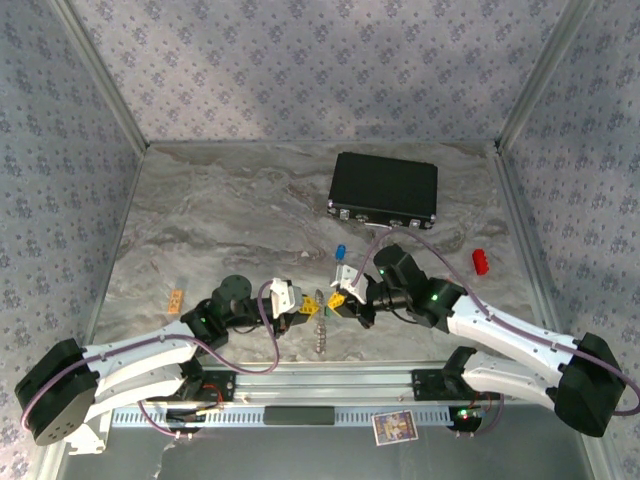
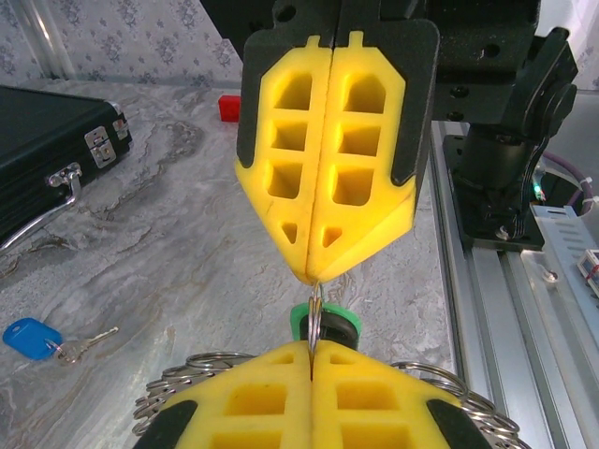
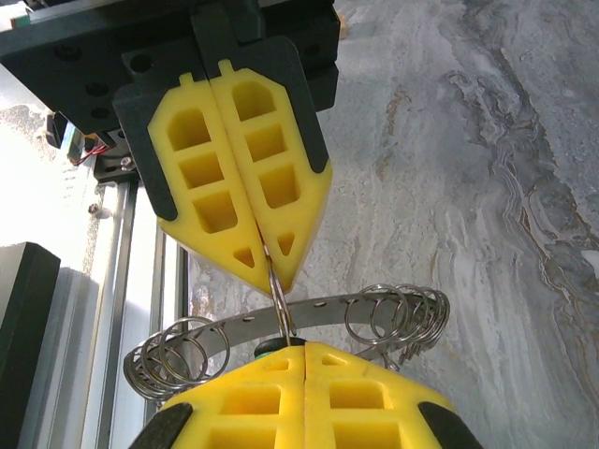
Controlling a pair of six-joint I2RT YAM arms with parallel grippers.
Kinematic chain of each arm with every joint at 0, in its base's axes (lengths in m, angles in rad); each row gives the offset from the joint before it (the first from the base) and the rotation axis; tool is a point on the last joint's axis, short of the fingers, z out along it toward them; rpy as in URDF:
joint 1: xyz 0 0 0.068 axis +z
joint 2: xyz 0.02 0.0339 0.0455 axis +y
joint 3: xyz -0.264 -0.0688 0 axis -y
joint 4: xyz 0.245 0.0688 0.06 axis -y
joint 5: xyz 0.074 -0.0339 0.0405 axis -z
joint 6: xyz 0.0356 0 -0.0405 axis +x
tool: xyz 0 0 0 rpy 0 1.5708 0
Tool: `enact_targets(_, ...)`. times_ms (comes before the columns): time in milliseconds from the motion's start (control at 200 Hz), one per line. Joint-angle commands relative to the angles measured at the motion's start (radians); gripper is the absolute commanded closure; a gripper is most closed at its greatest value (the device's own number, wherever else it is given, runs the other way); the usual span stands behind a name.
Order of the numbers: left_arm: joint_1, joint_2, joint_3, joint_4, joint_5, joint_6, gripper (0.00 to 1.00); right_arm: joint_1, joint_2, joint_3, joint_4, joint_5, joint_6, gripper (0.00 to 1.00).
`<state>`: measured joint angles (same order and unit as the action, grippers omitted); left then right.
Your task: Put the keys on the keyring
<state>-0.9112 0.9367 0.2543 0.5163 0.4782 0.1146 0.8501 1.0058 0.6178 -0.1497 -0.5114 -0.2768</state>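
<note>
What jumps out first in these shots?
Two yellow-padded hands meet tip to tip near the table's front edge. The left hand and the right hand are both shut on a thin loop of the keyring, with the green key right where they meet. Next come the black case at the far side and the blue key lying loose on the marble.
</note>
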Motion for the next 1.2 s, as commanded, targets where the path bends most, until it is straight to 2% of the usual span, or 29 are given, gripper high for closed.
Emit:
enact_targets(0, -0.004, -0.022, 0.001, 0.033, 0.004, 0.005, 1.00, -0.007, -0.011, 0.004, -0.035, 0.004, -0.004, 1.00)
enact_targets(190, -0.004, -0.030, 0.002, 0.024, 0.004, 0.006, 1.00, -0.007, 0.004, 0.014, -0.054, 0.008, -0.006, 1.00)
enact_targets(245, -0.004, -0.033, 0.002, 0.022, 0.003, 0.006, 1.00, -0.008, -0.003, 0.010, -0.042, 0.006, 0.002, 0.81)
enact_targets(285, -0.003, -0.035, 0.002, 0.019, 0.004, 0.006, 1.00, -0.008, -0.012, 0.005, -0.031, -0.001, 0.004, 0.73)
enact_targets(350, -0.005, -0.036, 0.001, 0.018, 0.004, 0.006, 1.00, -0.008, -0.024, -0.004, -0.013, -0.013, 0.008, 0.69)
enact_targets(440, -0.005, -0.038, 0.001, 0.017, 0.003, 0.008, 1.00, -0.008, -0.023, -0.005, 0.004, -0.022, 0.010, 0.68)
enact_targets(720, -0.004, -0.035, 0.002, 0.022, 0.004, 0.011, 1.00, -0.005, 0.027, 0.012, 0.039, -0.052, 0.017, 0.75)
enact_targets(1064, -0.004, -0.032, 0.003, 0.019, 0.003, 0.014, 1.00, -0.009, 0.053, 0.031, 0.026, -0.082, 0.001, 1.00)
enact_targets(1199, -0.005, -0.031, 0.002, 0.018, 0.001, 0.015, 1.00, -0.011, 0.050, 0.036, 0.001, -0.059, -0.007, 1.00)
